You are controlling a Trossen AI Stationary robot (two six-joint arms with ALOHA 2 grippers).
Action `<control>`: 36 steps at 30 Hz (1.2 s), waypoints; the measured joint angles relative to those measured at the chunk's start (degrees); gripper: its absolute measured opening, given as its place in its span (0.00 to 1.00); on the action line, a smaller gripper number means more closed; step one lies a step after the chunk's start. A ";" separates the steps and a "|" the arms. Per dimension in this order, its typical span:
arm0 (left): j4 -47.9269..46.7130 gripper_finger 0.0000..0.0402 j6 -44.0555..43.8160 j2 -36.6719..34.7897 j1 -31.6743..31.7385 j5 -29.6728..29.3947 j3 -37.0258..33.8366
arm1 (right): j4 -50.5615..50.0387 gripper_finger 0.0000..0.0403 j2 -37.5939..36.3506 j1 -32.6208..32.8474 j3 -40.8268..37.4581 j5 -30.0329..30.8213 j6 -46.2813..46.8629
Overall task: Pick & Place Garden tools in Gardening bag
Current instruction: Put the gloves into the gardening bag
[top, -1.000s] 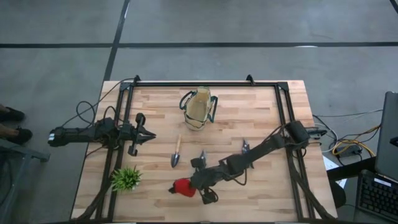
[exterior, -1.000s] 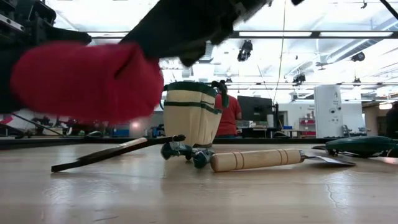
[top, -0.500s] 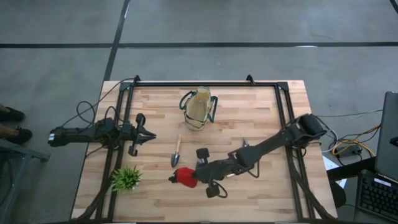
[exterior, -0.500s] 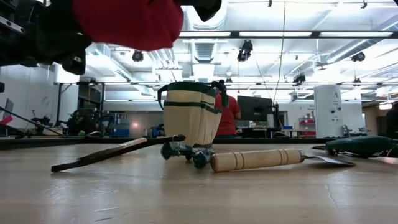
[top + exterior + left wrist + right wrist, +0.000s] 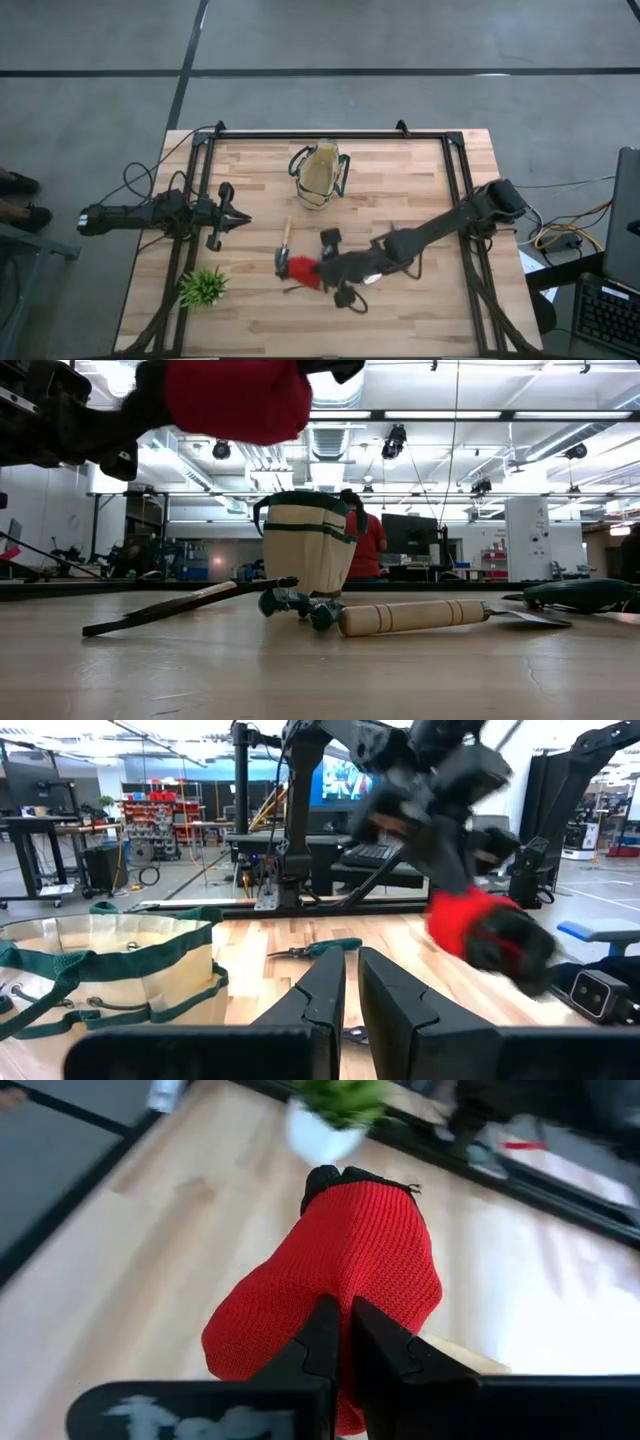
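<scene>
My right gripper (image 5: 312,272) hangs over the middle of the table, shut on a red knitted item (image 5: 350,1260) with a black end (image 5: 330,1178). In the low view the red item (image 5: 235,395) floats high above the wood. The tan gardening bag (image 5: 320,175) with green trim stands upright toward the far edge. A wooden-handled trowel (image 5: 284,243) lies flat just beyond the red item. Green-handled shears (image 5: 315,950) lie on the wood. My left gripper (image 5: 243,216) waits shut at the table's left side. My right gripper pinches the red item's knitted fabric (image 5: 325,1285) between its two shut fingers, at the end away from the black end. The fingers come from the table's right, slanting down. The item is lifted clear of the table and reaches out beyond the fingertips.
A small leafy plant (image 5: 203,287) in a white pot stands near the table's near left corner. A black frame rail (image 5: 330,133) runs around the table. Another trowel (image 5: 410,617) and shears (image 5: 580,594) lie on the wood near the bag (image 5: 308,545).
My right gripper has risen and gone toward the table's far edge, rolling a little, still shut on the red item. The red item has gone up with it, from low over the near part of the table to higher, close by the trowel.
</scene>
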 joint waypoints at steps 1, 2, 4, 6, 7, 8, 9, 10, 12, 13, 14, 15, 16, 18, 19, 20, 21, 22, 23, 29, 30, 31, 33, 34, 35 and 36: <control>-0.02 0.09 0.00 0.00 0.02 0.00 0.00 | -0.70 0.03 -1.02 -0.53 0.05 1.09 0.02; -0.04 0.09 0.00 0.00 0.02 0.00 0.00 | -1.32 0.03 -1.98 -1.13 0.06 2.14 0.05; -0.04 0.09 0.00 0.02 0.02 0.00 0.00 | -2.79 0.03 -3.90 -2.30 0.00 3.75 0.03; -0.05 0.09 0.00 0.02 0.02 0.00 0.01 | -3.88 0.03 -5.36 -3.51 -0.11 5.00 -0.12; -0.04 0.09 0.00 0.03 0.02 0.00 0.00 | -4.32 0.03 -6.05 -4.08 -0.12 5.63 -0.42; -0.04 0.09 0.00 0.04 0.02 0.00 0.00 | -4.50 0.03 -6.62 -4.75 -0.17 6.33 -0.77; -0.04 0.09 0.00 0.02 0.02 0.00 0.00 | -4.57 0.03 -7.30 -5.40 -0.18 6.94 -1.05; -0.04 0.09 0.00 0.03 0.01 0.00 0.01 | -4.84 0.03 -7.93 -6.17 -0.18 7.45 -1.34; -0.04 0.09 0.00 0.04 0.02 0.00 0.00 | -4.89 0.03 -9.04 -7.90 -0.18 8.25 -1.73; -0.04 0.09 0.00 0.04 0.00 0.00 0.02 | -5.35 0.03 -9.53 -8.83 -0.18 8.28 -1.90; -0.03 0.09 0.00 0.10 0.02 0.00 0.00 | -5.74 0.03 -9.91 -9.69 -0.18 8.37 -1.93; -0.03 0.09 0.00 0.09 0.02 0.00 0.00 | -5.97 0.03 -10.28 -10.59 -0.18 8.41 -1.93; -0.08 0.09 0.00 0.09 0.00 0.00 0.00 | -6.29 0.03 -10.62 -11.43 -0.18 8.37 -1.93; -0.07 0.09 0.00 0.13 0.02 0.00 0.00 | -6.73 0.03 -11.32 -13.18 -0.18 8.25 -2.12; -0.11 0.09 0.00 0.13 0.01 0.00 0.01 | -6.74 0.03 -11.55 -14.07 -0.18 8.24 -2.26; -0.12 0.09 0.00 0.13 0.02 0.00 0.01 | -6.76 0.03 -11.82 -15.02 -0.18 8.21 -2.47; -0.10 0.09 0.00 0.13 0.02 0.00 0.00 | -6.79 0.03 -11.92 -16.02 -0.18 8.21 -2.63; -0.10 0.09 0.00 0.13 0.02 0.00 0.00 | -6.78 0.03 -11.98 -17.08 -0.18 8.22 -2.82; -0.11 0.09 0.00 0.13 0.02 0.00 0.01 | -6.86 0.03 -12.02 -18.06 -0.18 8.24 -3.05; -0.12 0.09 0.00 0.13 0.02 0.00 0.00 | -6.95 0.03 -11.50 -24.01 -0.18 8.00 -3.42; -0.12 0.09 0.00 0.13 0.02 0.00 0.00 | -6.88 0.03 -11.26 -24.70 -0.18 8.02 -3.43; -0.11 0.09 0.00 0.13 0.02 0.00 0.01 | -7.04 0.03 -11.14 -25.33 -0.18 8.01 -3.44; -0.11 0.09 0.00 0.13 0.02 0.00 0.00 | -7.53 0.03 -10.87 -26.16 -0.22 7.51 -3.44; -0.12 0.09 0.00 0.13 0.02 0.00 0.00 | -7.40 0.03 -10.81 -26.43 -0.22 6.69 -3.43; -0.13 0.09 0.00 0.13 0.02 0.00 0.00 | -7.38 0.03 -10.79 -26.73 -0.22 5.90 -3.44; -0.11 0.09 0.00 0.13 0.02 0.00 0.00 | -7.38 0.03 -10.79 -26.85 -0.22 5.30 -3.42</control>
